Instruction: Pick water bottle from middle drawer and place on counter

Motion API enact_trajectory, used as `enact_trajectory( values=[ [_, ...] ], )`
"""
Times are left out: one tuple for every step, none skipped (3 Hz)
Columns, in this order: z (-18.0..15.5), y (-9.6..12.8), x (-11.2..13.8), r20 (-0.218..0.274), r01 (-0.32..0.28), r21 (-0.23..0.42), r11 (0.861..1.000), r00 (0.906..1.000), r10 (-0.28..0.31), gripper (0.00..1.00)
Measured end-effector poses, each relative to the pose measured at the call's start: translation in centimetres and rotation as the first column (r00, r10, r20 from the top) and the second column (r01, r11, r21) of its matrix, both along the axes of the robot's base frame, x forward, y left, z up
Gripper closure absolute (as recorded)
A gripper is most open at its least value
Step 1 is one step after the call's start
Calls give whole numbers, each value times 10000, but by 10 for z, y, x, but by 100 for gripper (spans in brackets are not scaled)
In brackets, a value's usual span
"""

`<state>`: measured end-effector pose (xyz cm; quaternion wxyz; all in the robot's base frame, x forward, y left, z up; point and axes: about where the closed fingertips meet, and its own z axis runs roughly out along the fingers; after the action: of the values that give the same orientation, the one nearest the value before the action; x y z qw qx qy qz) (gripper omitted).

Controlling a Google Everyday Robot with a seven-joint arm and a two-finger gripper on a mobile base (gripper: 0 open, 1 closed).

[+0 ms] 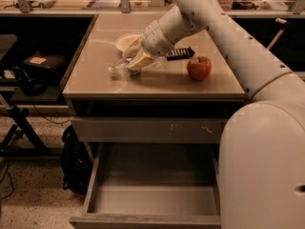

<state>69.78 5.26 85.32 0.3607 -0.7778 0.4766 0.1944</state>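
From where I stand, the water bottle lies on its side on the counter, left of centre. The gripper is down upon it; whether it grips or has let go I cannot tell. The middle drawer stands open with no bottle inside, so I judge only release and withdrawal remain. I count one bottle, one apple toward the right edge, one pale bowl and one dark bar toward the back.

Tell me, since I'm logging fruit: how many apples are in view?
1. The apple sits on the counter, apart from the pincer, which is at the lying water bottle. The arm may hide others.
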Motion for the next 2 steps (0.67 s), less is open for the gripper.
enact_trajectory(
  values=[
    [0,0,0,0,0,0,10000,10000,0,59],
    [0,0,0,-1,-1,0,10000,10000,1,35]
  ],
)
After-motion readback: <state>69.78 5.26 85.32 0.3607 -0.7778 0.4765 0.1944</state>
